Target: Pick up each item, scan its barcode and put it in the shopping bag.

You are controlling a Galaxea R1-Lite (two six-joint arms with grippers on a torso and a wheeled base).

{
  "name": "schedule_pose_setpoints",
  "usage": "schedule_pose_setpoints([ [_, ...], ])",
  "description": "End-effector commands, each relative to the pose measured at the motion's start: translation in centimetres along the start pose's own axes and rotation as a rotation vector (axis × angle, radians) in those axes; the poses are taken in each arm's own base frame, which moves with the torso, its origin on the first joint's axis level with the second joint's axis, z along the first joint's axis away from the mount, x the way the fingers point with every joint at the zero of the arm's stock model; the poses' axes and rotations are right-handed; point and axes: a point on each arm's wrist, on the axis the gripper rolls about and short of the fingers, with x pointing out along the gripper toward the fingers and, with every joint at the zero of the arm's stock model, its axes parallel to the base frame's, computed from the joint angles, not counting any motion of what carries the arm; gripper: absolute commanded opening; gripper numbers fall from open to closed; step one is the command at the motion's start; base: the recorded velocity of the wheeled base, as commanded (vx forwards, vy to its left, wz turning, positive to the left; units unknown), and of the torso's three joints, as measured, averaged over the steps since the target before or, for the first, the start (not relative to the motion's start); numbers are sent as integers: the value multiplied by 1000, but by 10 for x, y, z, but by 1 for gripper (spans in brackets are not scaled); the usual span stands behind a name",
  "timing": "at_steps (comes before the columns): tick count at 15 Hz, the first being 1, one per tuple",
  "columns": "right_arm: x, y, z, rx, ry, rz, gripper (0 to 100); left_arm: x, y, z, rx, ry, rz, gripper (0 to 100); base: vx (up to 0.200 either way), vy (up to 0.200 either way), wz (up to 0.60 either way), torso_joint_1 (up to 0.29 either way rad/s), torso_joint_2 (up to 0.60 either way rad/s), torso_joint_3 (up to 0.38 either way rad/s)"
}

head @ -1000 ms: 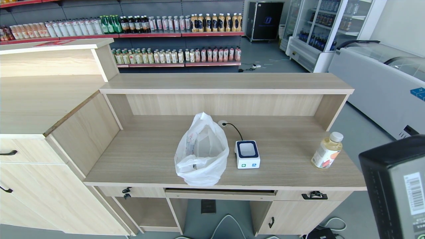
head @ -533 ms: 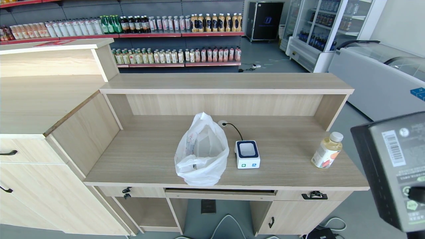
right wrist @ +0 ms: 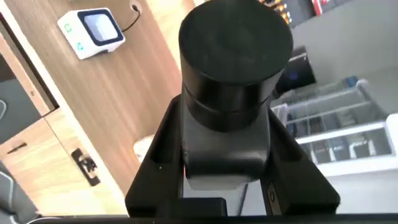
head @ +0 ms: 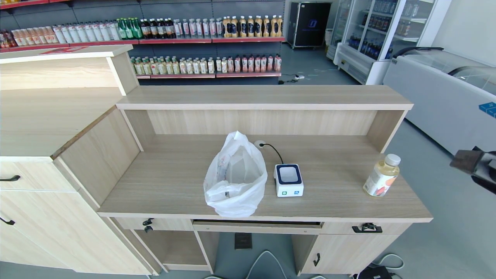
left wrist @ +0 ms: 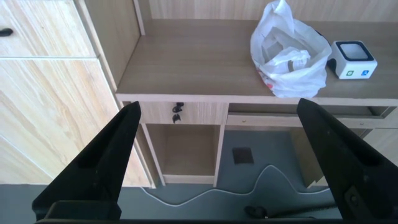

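My right gripper (right wrist: 227, 127) is shut on a black container (right wrist: 235, 59) with a round top, held upright between both fingers. In the head view the right gripper (head: 476, 166) is at the far right edge, off the counter's right end. A white shopping bag (head: 235, 178) stands open mid-counter, and a white barcode scanner (head: 288, 180) sits just right of it. A juice bottle (head: 381, 176) with a white cap stands near the counter's right end. My left gripper (left wrist: 217, 162) hangs open, raised in front of the counter, left of the shopping bag (left wrist: 289, 53).
The wooden counter (head: 333, 205) has a raised back shelf and side walls. The scanner's cable (head: 273, 149) runs to the back. A drawer handle (head: 367, 228) sticks out under the front edge. Freezers (head: 438, 93) stand to the right.
The black container was close to the head camera at the right, with its barcode label showing. It swung away to the far right edge. The things on the counter have not moved.
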Motion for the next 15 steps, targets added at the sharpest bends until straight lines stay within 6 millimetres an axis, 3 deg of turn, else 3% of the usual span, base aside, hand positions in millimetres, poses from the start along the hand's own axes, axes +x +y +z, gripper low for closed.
schedule_pose_setpoints([
  [1,-7,4,-35,221,184,-23,0,0,0,0,0,0,0,100,0,0,0,0,0,0],
  [4,-8,13,-50,364,235,9,0,0,0,0,0,0,0,100,0,0,0,0,0,0],
  [7,-4,11,-47,410,212,24,0,0,0,0,0,1,0,100,0,0,0,0,0,0],
  [10,0,0,-42,524,232,-40,0,0,0,0,0,0,1,100,0,0,600,-1,-1,2],
  [12,26,-18,-31,669,243,-114,0,0,0,0,0,0,0,100,0,0,600,5,10,2],
  [15,81,-46,-29,1091,124,-129,0,0,0,0,0,1,0,100,0,0,200,4,2,-1],
])
